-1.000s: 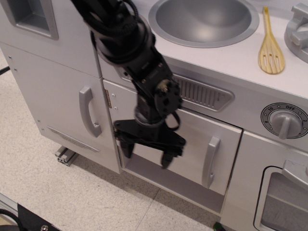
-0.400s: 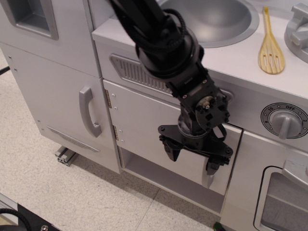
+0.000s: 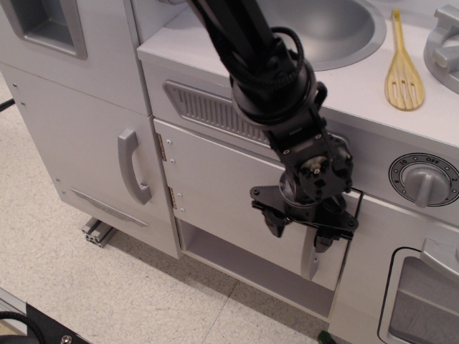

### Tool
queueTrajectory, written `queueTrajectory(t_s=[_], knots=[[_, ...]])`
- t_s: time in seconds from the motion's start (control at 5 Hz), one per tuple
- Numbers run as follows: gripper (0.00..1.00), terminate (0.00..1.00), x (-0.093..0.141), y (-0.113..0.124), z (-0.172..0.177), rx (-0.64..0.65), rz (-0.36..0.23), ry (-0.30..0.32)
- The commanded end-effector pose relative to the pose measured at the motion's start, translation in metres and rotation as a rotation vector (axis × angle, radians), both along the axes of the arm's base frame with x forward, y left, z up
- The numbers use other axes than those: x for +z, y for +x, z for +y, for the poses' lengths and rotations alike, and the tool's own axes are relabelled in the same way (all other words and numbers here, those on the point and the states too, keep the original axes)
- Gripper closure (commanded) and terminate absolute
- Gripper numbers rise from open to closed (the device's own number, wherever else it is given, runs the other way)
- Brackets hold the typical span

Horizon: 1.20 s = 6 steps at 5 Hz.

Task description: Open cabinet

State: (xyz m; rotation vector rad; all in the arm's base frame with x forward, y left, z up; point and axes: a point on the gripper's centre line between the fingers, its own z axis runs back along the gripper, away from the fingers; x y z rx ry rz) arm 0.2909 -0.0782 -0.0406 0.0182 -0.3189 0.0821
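The cabinet door is a flat pale grey panel under the sink counter, and it sits about flush with the front. Its small vertical silver handle is near the door's right edge; only the lower part shows. My black gripper is open in front of the handle's upper part. One fingertip is left of the handle and the other is at its right side. I cannot tell whether the fingers touch the handle. The arm comes down from the top and hides part of the vent grille.
A taller narrow door with a curved silver handle is at the left. An open shelf lies under the cabinet door. At the right are a dial and the oven door. The sink and a yellow spoon are on top.
My gripper has moved to the right across the cabinet door, from its hinge side to the handle at the right edge. The door has not visibly moved.
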Motion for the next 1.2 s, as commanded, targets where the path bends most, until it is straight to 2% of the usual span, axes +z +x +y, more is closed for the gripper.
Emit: queueTrajectory(t_s=[0.0, 0.2, 0.6, 0.8, 1.0], knots=[[1.0, 0.0, 0.016, 0.007, -0.006, 0.001, -0.041, -0.034], [1.0, 0.0, 0.014, 0.003, -0.006, -0.01, -0.049, -0.029], [1.0, 0.0, 0.011, -0.038, 0.013, -0.081, -0.041, 0.021], [1.0, 0.0, 0.017, -0.059, 0.035, -0.104, -0.007, 0.034], [0.0, 0.0, 0.033, -0.075, 0.054, -0.16, 0.055, 0.032]])
